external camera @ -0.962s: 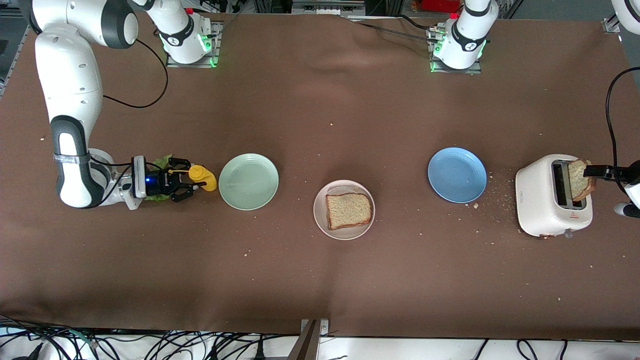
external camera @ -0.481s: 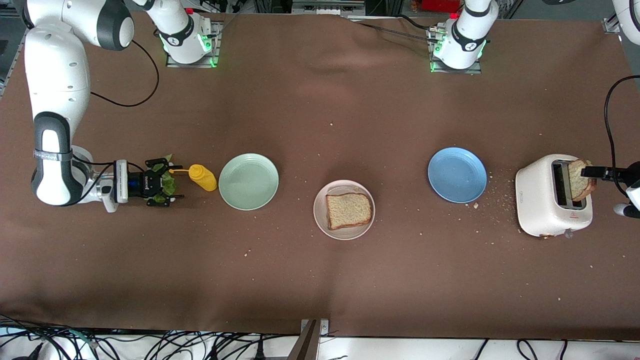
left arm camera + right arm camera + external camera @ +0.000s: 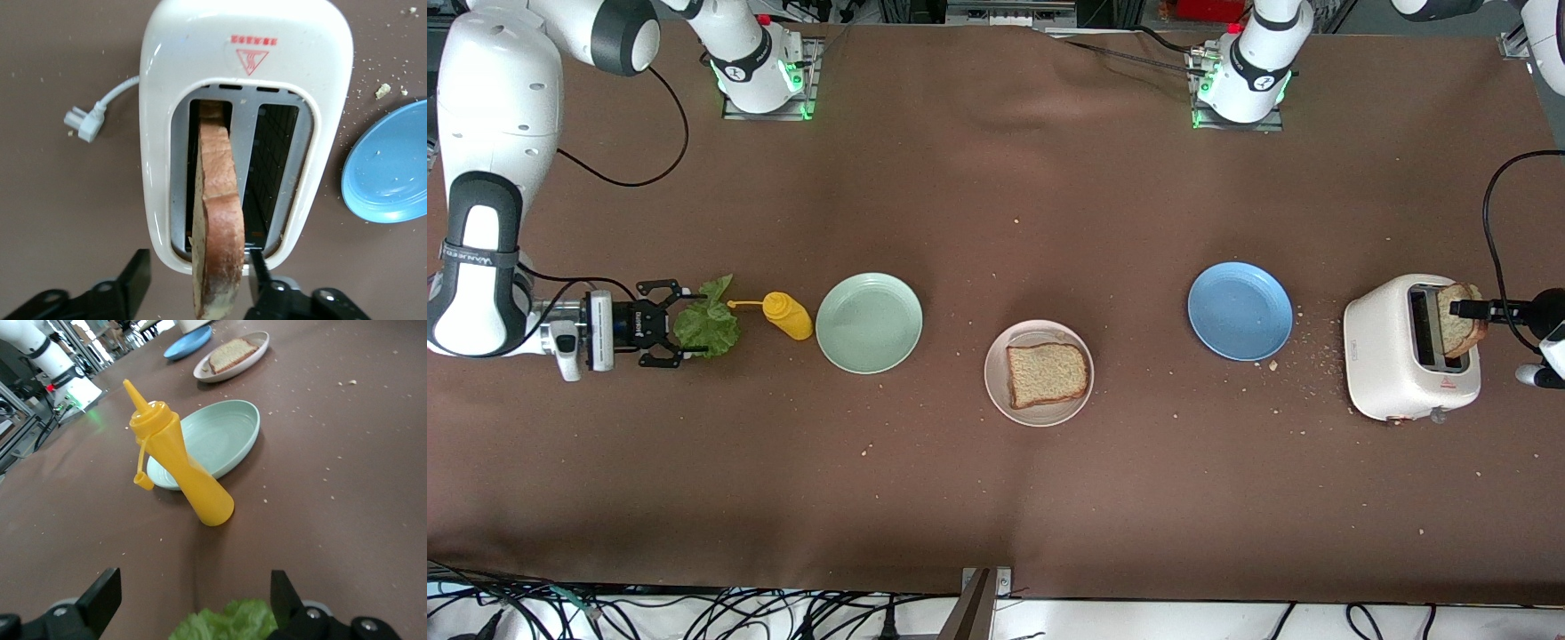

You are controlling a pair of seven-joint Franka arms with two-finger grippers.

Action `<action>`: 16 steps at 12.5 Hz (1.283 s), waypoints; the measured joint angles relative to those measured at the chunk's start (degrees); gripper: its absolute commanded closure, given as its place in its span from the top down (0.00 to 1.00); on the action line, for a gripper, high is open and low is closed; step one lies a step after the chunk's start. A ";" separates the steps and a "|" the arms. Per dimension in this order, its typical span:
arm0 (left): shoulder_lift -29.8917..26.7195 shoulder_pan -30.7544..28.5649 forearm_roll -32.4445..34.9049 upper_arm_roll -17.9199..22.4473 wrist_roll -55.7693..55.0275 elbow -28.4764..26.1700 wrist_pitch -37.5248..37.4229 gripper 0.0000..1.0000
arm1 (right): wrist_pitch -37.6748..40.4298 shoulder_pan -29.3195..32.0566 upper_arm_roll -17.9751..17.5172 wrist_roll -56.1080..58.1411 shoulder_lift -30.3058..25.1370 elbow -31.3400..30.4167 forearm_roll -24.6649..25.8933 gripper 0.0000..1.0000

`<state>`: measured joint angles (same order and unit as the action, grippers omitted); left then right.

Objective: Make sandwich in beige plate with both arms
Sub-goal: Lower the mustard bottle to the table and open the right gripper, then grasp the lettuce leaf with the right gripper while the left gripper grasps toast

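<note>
One toast slice [image 3: 1047,373] lies flat on the beige plate [image 3: 996,391] at mid-table. A second toast slice [image 3: 1458,333] stands up out of the white toaster [image 3: 1392,356] at the left arm's end. My left gripper [image 3: 1465,313] is open around that slice's top edge [image 3: 217,220]. One finger [image 3: 257,270] is right against the crust and the other [image 3: 137,277] stands well off it. A green lettuce leaf [image 3: 707,324] lies on the cloth at the right arm's end. My right gripper [image 3: 671,324] is open, low, with the leaf's edge [image 3: 227,623] between its fingertips, untouched.
A yellow squeeze bottle [image 3: 787,316] lies on its side between the lettuce and a mint-green plate [image 3: 869,322]. A blue plate [image 3: 1240,311] sits between the beige plate and the toaster. Crumbs are scattered near the toaster, whose cord and plug [image 3: 83,123] trail beside it.
My right gripper has drawn back from the yellow bottle toward the right arm's end of the table, uncovering the lettuce leaf. The left gripper has stayed at the toast in the toaster.
</note>
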<state>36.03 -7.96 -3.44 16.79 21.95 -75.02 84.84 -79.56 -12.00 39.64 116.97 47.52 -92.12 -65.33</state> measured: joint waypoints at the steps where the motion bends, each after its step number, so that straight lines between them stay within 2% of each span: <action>1: 0.01 0.02 0.00 -0.18 -3.55 -0.06 -1.93 0.00 | -1.01 -4.00 4.99 -3.97 -0.47 -0.02 0.73 0.99; 2: 0.05 0.09 0.00 -0.48 -6.16 -0.12 -3.62 0.00 | -3.21 -7.98 9.37 -7.95 -0.63 -0.06 2.15 0.99; 3: 0.18 0.33 0.00 -0.64 -7.40 -0.15 -4.38 0.00 | -6.21 -11.18 12.27 -12.02 -0.65 -0.16 3.97 0.99; 4: 0.32 0.60 0.00 -0.64 -7.95 -0.15 -4.50 0.00 | -9.53 -13.10 13.48 -16.09 -0.63 -0.45 5.97 0.99; 6: 0.35 0.86 0.00 -0.64 -8.17 -0.14 -4.52 0.00 | -15.06 -14.26 13.65 -22.57 0.13 -1.87 8.72 0.99; 8: 0.35 0.95 0.01 -0.65 -8.00 -0.13 -4.52 0.00 | -19.13 -14.60 13.62 -27.31 2.16 -3.81 9.22 0.99; 12: 0.36 1.12 1.86 -0.66 -6.27 0.03 -4.51 0.00 | -20.45 -17.33 13.60 -39.73 5.00 -4.53 11.64 0.92; 13: 0.36 1.20 2.34 -0.68 -5.48 0.12 -4.51 0.00 | -20.45 -18.46 13.62 -42.53 5.00 -4.58 12.21 0.86; 14: 0.37 1.30 2.52 -0.74 -4.42 0.21 -4.51 0.00 | -20.51 -19.46 13.65 -44.70 5.00 -4.62 12.44 0.76; 16: 0.36 1.41 2.61 -0.77 -2.98 0.46 -4.50 0.00 | -20.87 -20.54 13.67 -47.18 5.05 -4.75 12.59 0.43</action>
<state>36.39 -6.56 -0.84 16.02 18.97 -74.56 80.33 -100.43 -32.54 53.31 69.80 52.57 -96.87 -52.74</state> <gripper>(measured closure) 0.903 0.181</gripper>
